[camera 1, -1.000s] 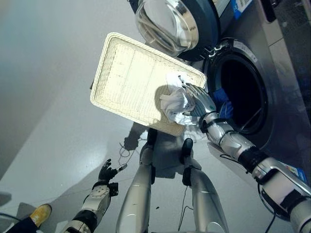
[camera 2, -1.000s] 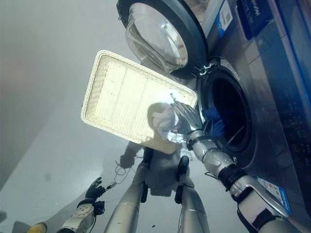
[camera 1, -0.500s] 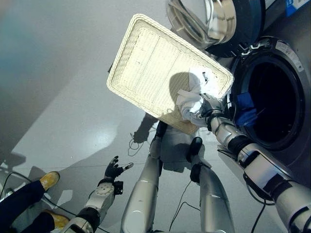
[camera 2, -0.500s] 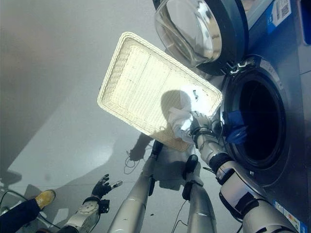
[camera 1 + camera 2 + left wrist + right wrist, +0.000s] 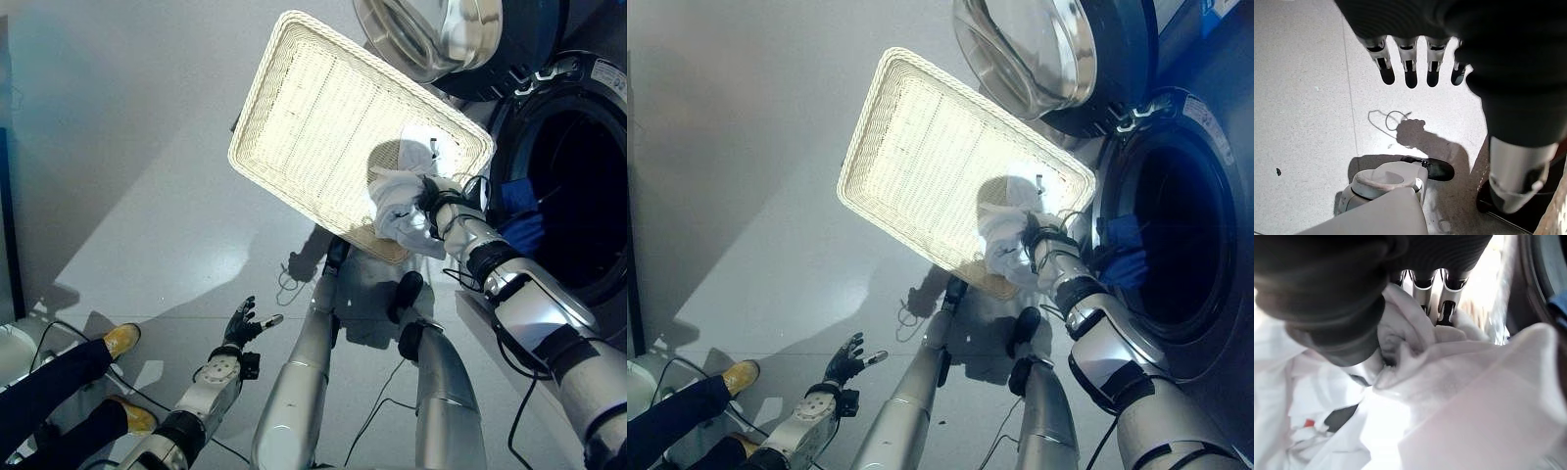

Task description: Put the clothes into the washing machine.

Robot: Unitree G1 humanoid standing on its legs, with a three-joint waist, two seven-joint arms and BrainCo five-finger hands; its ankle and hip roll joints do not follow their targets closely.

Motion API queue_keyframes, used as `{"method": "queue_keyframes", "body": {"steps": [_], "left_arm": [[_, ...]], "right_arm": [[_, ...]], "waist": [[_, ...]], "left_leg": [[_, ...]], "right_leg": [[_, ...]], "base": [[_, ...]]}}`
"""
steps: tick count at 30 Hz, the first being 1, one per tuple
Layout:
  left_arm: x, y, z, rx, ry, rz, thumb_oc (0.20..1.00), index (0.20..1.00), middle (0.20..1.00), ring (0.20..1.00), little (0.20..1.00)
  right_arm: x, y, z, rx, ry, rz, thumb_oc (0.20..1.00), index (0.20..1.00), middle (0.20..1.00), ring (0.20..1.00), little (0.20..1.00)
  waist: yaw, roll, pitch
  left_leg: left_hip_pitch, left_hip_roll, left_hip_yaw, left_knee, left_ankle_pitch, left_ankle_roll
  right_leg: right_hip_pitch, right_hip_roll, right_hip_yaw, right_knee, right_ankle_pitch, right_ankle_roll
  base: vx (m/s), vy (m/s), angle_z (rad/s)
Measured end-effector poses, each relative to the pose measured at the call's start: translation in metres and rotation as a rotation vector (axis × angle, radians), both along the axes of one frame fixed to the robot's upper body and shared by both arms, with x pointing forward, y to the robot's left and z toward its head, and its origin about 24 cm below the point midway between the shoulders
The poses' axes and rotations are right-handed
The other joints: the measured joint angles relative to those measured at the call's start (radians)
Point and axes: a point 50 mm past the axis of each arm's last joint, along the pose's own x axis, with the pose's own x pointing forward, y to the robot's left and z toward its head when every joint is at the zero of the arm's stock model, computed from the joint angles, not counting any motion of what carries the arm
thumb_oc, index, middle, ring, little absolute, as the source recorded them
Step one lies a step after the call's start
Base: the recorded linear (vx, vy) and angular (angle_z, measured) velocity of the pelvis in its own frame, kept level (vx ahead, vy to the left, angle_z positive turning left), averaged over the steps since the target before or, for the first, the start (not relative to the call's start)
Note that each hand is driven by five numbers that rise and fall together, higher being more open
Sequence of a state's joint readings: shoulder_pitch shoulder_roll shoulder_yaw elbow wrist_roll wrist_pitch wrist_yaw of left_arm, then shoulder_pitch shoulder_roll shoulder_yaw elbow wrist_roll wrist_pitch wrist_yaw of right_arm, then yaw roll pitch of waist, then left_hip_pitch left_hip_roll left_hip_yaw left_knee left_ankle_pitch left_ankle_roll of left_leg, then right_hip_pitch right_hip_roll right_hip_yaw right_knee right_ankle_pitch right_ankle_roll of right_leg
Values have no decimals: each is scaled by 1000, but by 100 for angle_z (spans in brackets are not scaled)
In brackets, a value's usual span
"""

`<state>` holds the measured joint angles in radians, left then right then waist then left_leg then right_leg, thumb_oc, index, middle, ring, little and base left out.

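- Fingers of right hand (image 5: 1036,232) curled into a bunch of white cloth (image 5: 400,211), gripping it; wrist view shows fabric (image 5: 1459,396) wrapped round the fingers.
- Cloth sits at the corner of a white wicker basket (image 5: 323,108), the corner nearest the washing machine opening (image 5: 578,196).
- Basket is raised above the floor (image 5: 127,127), just beside the machine.
- Machine door (image 5: 1038,49) swung open, above the basket corner.
- Blue cloth (image 5: 1122,259) inside the drum, near the rim.
- Left hand (image 5: 243,324) low over the floor, fingers (image 5: 1410,73) spread and relaxed, holding nothing.
- Person's leg with yellow shoe (image 5: 120,339) near left hand.
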<state>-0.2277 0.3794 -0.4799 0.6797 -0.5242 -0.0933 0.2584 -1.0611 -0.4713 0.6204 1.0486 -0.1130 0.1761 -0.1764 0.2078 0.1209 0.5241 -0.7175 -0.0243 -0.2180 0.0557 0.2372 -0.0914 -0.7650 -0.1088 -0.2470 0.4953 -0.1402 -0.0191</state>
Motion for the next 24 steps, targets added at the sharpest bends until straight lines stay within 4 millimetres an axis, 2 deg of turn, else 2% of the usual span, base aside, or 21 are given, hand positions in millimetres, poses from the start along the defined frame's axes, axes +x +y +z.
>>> {"method": "queue_keyframes", "body": {"steps": [2,4,5,7,8,9,10,12,15,17,21,24], "left_arm": [[0,1,0,3,2,6,1000,1000,1000,1000,1000],[0,3,0,3,1,18,1000,1000,1000,1000,1000],[-1,4,0,2,1,25,1000,1000,1000,1000,1000],[-1,7,-1,-1,2,45,1000,1000,1000,1000,1000],[-3,8,-4,-7,14,62,1000,1000,1000,1000,1000],[-4,8,-6,-6,21,67,1000,1000,1000,1000,1000],[-7,9,-9,-4,36,82,1000,1000,1000,1000,1000],[-8,9,-10,-3,38,88,1000,1000,1000,1000,1000],[-7,9,-10,-9,32,95,1000,1000,1000,1000,1000],[-8,7,-13,-21,34,112,1000,1000,1000,1000,1000],[-14,9,-20,-11,70,133,1000,1000,1000,1000,1000],[-13,7,-20,-13,67,136,1000,1000,1000,1000,1000]], "right_arm": [[-3,0,-4,175,-21,-3,200,200,200,200,200],[-10,4,-7,516,-74,13,200,200,200,200,200],[-11,7,-8,574,-81,23,200,200,200,200,200],[-21,16,-15,879,-98,70,200,200,200,200,200],[-27,23,-17,1100,-117,116,200,200,200,200,200],[-29,26,-20,1165,-117,129,200,200,200,200,200],[-34,32,-27,1305,-102,160,200,200,200,200,200],[-39,33,-30,1424,-96,188,200,200,200,200,200],[-46,23,-30,1610,-146,209,200,200,200,200,200],[-51,11,-31,1763,-190,199,200,200,200,200,200],[-55,3,-34,1994,-264,178,200,200,200,200,200],[-59,-7,-37,2095,-331,151,200,200,200,200,200]], "waist": [[-4,0,0],[-11,0,0],[-17,0,0],[-46,-5,3],[-57,-7,4],[-64,-7,4],[-87,-8,4],[-121,-8,4],[-168,-9,5],[-183,-11,5],[-221,-12,6],[-221,-14,6]], "left_leg": [[2,0,5,4,1,1],[11,0,30,5,0,4],[13,0,33,5,0,4],[28,4,59,8,-1,9],[45,5,81,12,-7,15],[54,6,88,12,-8,16],[79,9,107,10,-12,22],[96,14,122,10,-15,24],[108,22,143,11,-23,25],[118,31,173,11,-29,34],[131,36,197,10,-31,36],[150,38,227,6,-35,43]], "right_leg": [[0,0,6,3,0,0],[0,2,25,6,3,0],[1,3,27,6,4,0],[5,4,44,5,7,1],[20,7,56,2,11,2],[27,11,66,-2,14,3],[47,17,79,-12,21,7],[64,25,99,-29,29,16],[73,37,117,-53,52,18],[76,45,143,-68,70,19],[91,56,164,-97,91,25],[101,61,193,-116,105,31]], "base": [[18,59,-7],[18,57,-15],[23,95,-13],[17,85,-20],[7,37,-28],[-6,62,-37],[-1,33,-29],[-7,35,-31],[-2,32,-30],[8,20,-34],[-10,14,-20],[-20,8,-24]]}}
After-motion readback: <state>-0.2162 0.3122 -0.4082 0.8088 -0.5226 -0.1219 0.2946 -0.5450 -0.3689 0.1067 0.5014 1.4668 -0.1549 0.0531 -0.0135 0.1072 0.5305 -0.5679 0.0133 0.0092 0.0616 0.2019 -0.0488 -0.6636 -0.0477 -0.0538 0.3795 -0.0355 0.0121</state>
